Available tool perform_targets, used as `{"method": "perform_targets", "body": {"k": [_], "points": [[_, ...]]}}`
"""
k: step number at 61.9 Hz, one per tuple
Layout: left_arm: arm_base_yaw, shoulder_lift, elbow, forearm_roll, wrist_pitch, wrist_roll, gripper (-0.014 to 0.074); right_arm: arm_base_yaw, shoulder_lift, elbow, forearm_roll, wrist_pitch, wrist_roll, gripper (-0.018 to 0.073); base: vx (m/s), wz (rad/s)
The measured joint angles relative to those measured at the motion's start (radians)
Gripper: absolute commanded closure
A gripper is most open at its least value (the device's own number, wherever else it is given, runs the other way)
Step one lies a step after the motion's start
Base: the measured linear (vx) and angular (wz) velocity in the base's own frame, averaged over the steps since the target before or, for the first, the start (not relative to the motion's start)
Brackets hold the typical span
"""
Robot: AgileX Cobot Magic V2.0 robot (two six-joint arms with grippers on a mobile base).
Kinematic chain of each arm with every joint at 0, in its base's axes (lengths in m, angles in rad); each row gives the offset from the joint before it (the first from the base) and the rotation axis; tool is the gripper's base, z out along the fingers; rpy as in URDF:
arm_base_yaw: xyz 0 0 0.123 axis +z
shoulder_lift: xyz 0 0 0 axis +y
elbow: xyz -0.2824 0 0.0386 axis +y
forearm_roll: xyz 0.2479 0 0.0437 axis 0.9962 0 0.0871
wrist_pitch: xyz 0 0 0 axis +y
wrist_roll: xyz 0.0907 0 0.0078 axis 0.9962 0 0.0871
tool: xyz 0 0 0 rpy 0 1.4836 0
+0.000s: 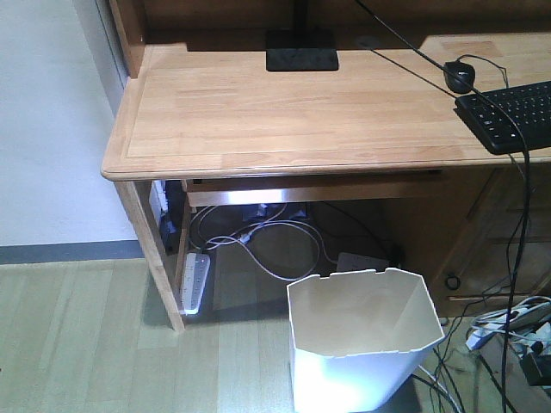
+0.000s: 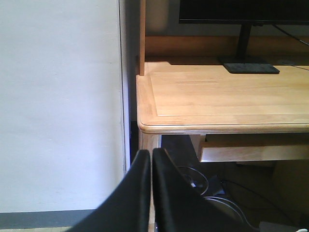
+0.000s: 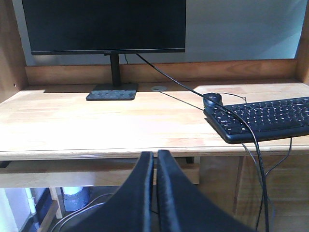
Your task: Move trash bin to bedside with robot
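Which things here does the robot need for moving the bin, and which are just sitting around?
For the job:
- trash bin, on the floor by the desk
- left gripper and right gripper, jaws together, holding nothing
- the bed is not in view

Just lying about:
- desk
- keyboard
- mouse
- monitor
- power strip

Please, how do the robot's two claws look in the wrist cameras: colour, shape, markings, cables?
Both the left claw and the right claw show two smooth black fingers, wide at the base and curving to narrow tips. No markings or cables show on them. The arms are out of view.
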Motion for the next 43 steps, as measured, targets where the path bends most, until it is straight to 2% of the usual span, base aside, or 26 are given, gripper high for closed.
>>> {"method": "perform_targets", "body": {"k": [43], "points": [[0.0,0.0,0.0,0.0,0.0,0.0,0.0602,0.0,0.0,0.0,0.0,0.0,0.0,0.0563,0.0,0.0]]}}
